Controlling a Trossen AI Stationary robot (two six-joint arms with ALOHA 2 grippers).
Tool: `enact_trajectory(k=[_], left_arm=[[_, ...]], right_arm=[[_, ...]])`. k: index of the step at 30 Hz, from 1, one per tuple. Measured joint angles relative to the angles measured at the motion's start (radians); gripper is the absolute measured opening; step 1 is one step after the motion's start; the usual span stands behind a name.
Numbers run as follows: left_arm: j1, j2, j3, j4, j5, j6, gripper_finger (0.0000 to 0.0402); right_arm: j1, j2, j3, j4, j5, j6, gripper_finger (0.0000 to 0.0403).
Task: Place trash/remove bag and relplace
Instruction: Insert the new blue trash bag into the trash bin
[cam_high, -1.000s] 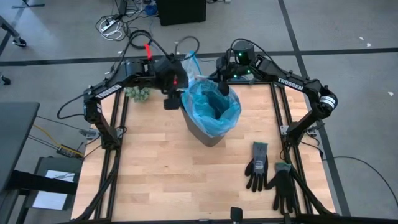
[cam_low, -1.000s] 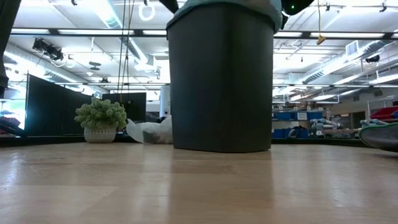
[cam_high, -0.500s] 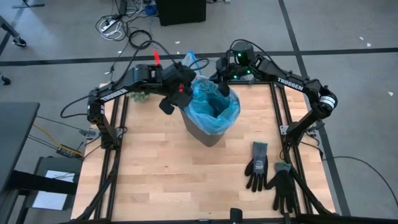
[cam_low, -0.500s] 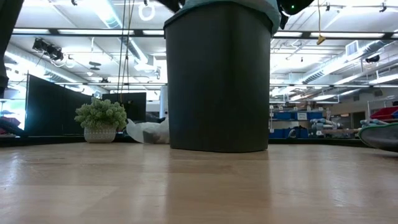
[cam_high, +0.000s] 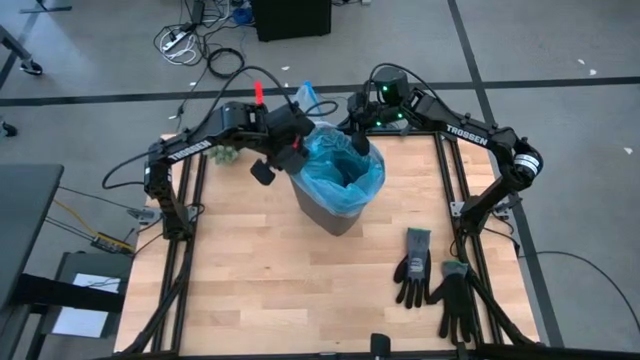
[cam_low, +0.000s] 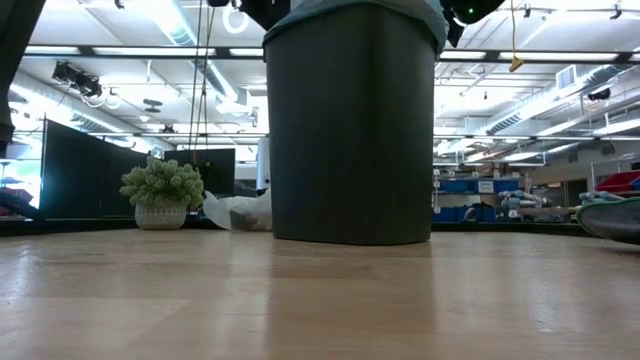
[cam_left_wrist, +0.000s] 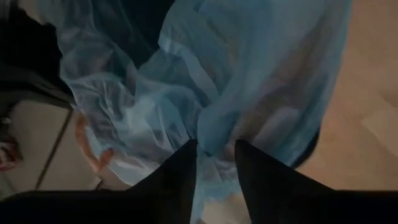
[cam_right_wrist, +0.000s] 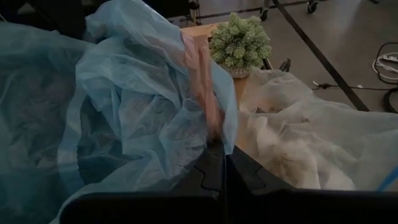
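Note:
A black bin (cam_high: 335, 218) stands at the table's far middle, lined with a light-blue translucent bag (cam_high: 345, 172) whose rim folds over its top. My left gripper (cam_high: 296, 150) is at the bin's far-left rim, closing on the blue film (cam_left_wrist: 214, 158). At the far-right rim my right gripper (cam_high: 360, 141) is shut on the same film (cam_right_wrist: 219, 152). The grey-white bag (cam_right_wrist: 311, 143) lies crumpled on the table behind the bin (cam_low: 238, 212). The trash is out of view. My left gripper has a gathered fold of the blue bag's rim (cam_left_wrist: 210, 134) between its two still-open fingers, coming from above and slanting down. The film's creases run together into the narrow gap; the rest stays draped over the bin. My right gripper pinches the blue bag's hem, where a pinkish band runs (cam_right_wrist: 208, 121), between its shut fingers. It comes from the far right side, tipped slightly down. The film bunches up beside the fingers, slack.
A green fuzzy plant in a white pot (cam_high: 225, 153) stands at the far left corner, behind my left arm. Two black gloves (cam_high: 412, 265) (cam_high: 458, 300) lie near the right front. Bare wood stretches in front of the bin.
My left gripper has rolled about its own axis and sunk a little onto the bin's far-left rim. My right gripper and the bin have kept still.

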Motion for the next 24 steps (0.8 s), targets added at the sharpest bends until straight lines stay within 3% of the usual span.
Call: enact_trajectory(k=[8,14,24], left_arm=[[0.013,0.000,0.000,-0.042,-0.019,-0.034,0.0071],[-0.004,0.000,0.017,-0.056,-0.060,-0.031,0.0011],[-0.045,0.000,0.173,-0.069,-0.068,-0.050,0.0006]], right_arm=[[0.000,0.000,0.000,0.000,0.000,0.002,0.0000],[0.000,0.000,0.000,0.000,0.000,0.006,0.0000],[0.000,0.000,0.000,0.000,0.002,0.017,0.0000]])
